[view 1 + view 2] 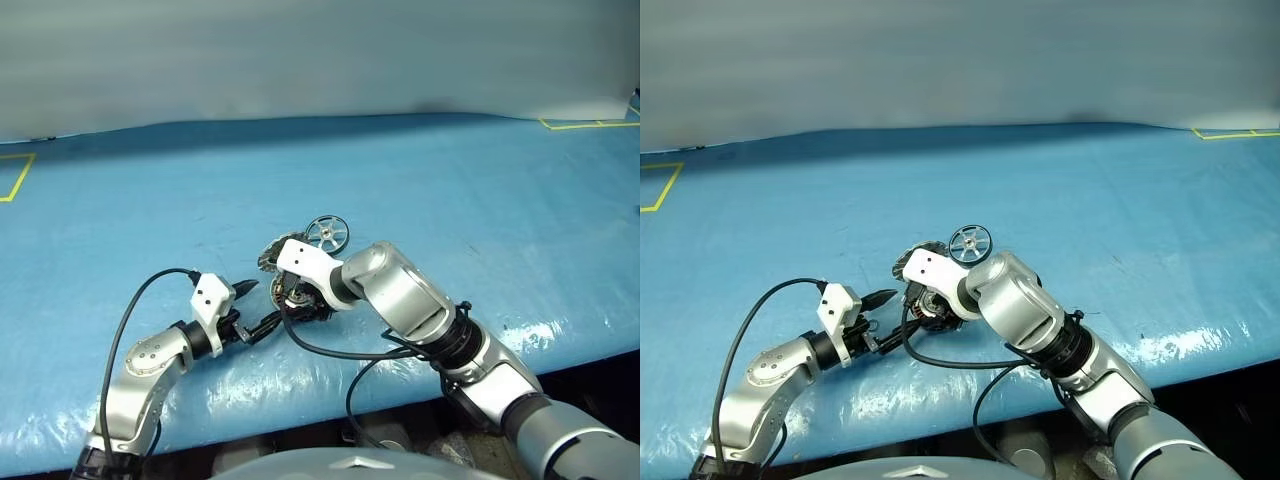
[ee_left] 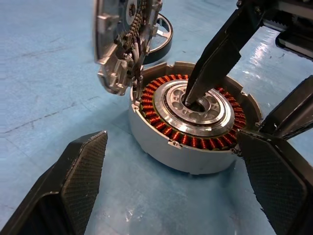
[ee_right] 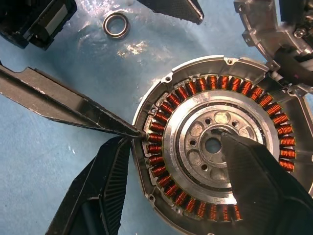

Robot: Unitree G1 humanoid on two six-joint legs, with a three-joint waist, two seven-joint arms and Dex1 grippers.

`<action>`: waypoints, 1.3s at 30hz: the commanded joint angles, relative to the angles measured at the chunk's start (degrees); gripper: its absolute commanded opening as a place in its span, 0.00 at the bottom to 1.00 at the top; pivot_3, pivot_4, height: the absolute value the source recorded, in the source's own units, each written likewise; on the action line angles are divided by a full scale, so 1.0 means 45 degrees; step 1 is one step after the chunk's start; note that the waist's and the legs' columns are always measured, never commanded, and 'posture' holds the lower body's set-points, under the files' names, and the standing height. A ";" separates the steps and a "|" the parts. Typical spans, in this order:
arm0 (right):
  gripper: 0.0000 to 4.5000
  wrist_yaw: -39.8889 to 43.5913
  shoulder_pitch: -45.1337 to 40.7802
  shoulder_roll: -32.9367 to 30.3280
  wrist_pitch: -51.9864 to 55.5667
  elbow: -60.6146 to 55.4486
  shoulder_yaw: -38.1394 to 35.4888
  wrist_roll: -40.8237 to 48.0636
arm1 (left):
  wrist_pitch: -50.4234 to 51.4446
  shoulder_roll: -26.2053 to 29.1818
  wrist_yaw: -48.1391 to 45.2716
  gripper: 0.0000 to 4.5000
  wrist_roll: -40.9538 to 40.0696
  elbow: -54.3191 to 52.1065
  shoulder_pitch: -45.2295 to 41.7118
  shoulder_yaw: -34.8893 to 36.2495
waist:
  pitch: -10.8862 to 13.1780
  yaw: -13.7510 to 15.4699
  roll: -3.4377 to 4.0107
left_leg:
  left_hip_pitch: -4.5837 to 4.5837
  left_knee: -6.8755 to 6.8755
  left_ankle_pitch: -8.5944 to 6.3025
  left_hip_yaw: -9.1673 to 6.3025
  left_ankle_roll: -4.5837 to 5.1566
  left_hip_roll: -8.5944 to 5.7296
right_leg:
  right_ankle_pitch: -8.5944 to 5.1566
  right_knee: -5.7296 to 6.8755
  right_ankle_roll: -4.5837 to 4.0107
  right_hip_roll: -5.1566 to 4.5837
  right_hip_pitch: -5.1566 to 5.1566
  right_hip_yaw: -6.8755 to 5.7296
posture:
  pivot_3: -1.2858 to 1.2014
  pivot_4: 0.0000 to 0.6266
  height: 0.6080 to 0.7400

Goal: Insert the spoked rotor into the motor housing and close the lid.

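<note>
The housing [image 2: 188, 128] sits on the blue table [image 1: 480, 190], open, with its lid [image 2: 120, 44] raised upright on the hinge at the far-left edge. The rotor [image 1: 327, 232] lies flat just behind the housing, at about one o'clock from it in the left eye view, its axle pointing roughly straight up. The right gripper [image 3: 181, 142] is angled steeply down over the housing: one finger tip rests in the silver centre hole, the other lies outside the wall, so the fingers are apart and straddle the winding ring; whether they press on it cannot be told. The rotor is therefore past the right fingers, beyond the housing, and the right arm is judged the nearer for fetching it. The left gripper [image 1: 250, 308] hangs at about eight o'clock from the housing, pointing toward it nearly level, its fingers spread wide and empty, one tip near the housing wall.
</note>
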 commanded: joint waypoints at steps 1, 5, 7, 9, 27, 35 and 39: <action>0.68 -0.0910 -0.0620 0.0123 0.0374 -0.0133 -0.0806 0.0535 | -0.0059 -0.0040 -0.0199 1.00 -0.0009 -0.0091 0.0029 -0.0368 | 0.0005 0.0006 0.0007 | -0.0004 -0.0002 0.0000 -0.0001 0.0001 -0.0001 | 0.0009 -0.0004 0.0016 0.0000 -0.0002 -0.0001 | 0.52 0.24 1.00; 0.68 -0.1363 -0.0696 -0.0255 0.0617 -0.0294 -0.0750 0.1326 | -0.0036 -0.0020 -0.0195 1.00 -0.0026 -0.0087 0.0041 -0.0358 | 0.0010 0.0015 0.0008 | -0.0020 0.0000 -0.0003 -0.0010 0.0005 -0.0009 | 0.0023 -0.0018 0.0043 -0.0005 -0.0002 -0.0008 | 0.52 0.24 1.00; 0.68 -0.1508 -0.0732 -0.0459 0.0865 -0.0695 -0.0859 0.1786 | 0.0007 0.0005 -0.0243 1.00 -0.0124 -0.0146 0.0101 -0.0317 | 0.0019 0.0008 0.0013 | -0.0020 0.0000 -0.0004 -0.0009 0.0008 -0.0010 | 0.0021 -0.0020 0.0043 -0.0005 -0.0002 -0.0007 | 0.52 0.24 1.00; 0.68 -0.1633 -0.0788 -0.0464 0.1181 -0.1134 -0.1215 0.2326 | 0.0008 0.0038 -0.0277 1.00 -0.0183 -0.0188 0.0148 -0.0274 | 0.0027 -0.0002 0.0008 | -0.0023 -0.0001 -0.0004 -0.0010 0.0008 -0.0009 | 0.0021 -0.0019 0.0046 -0.0003 -0.0006 -0.0007 | 0.52 0.24 1.00; 0.68 -0.2396 0.6390 -0.1121 -0.7946 -0.4179 -0.6231 0.4571 | -0.0569 0.0493 -0.0151 1.00 -0.0376 -0.1224 0.0524 0.0830 | 0.0044 0.0149 0.0018 | -0.0063 -0.0007 -0.0040 -0.0050 0.0039 -0.0023 | -0.0024 -0.0050 0.0142 -0.0023 0.0005 -0.0043 | 0.52 0.24 1.00; 0.68 -0.2227 0.9746 -0.1235 -1.0499 -0.3963 -0.6830 0.5964 | -0.1479 0.0361 0.0083 1.00 0.0307 -0.0472 0.0545 0.0874 | 0.0063 0.0090 0.0008 | -0.0024 0.0002 -0.0046 -0.0005 0.0040 -0.0010 | -0.0071 -0.0029 0.0188 -0.0002 0.0009 0.0005 | 0.52 0.24 1.00; 0.68 -0.1335 1.0241 -0.2118 -1.0187 -0.4316 -0.6219 0.6816 | -0.0777 0.0455 -0.0120 1.00 -0.0363 -0.0283 0.0424 0.1061 | 0.0068 0.0127 0.0001 | -0.0009 0.0021 -0.0044 -0.0004 0.0039 -0.0009 | -0.0094 -0.0009 0.0139 -0.0004 0.0018 0.0017 | 0.52 0.24 1.00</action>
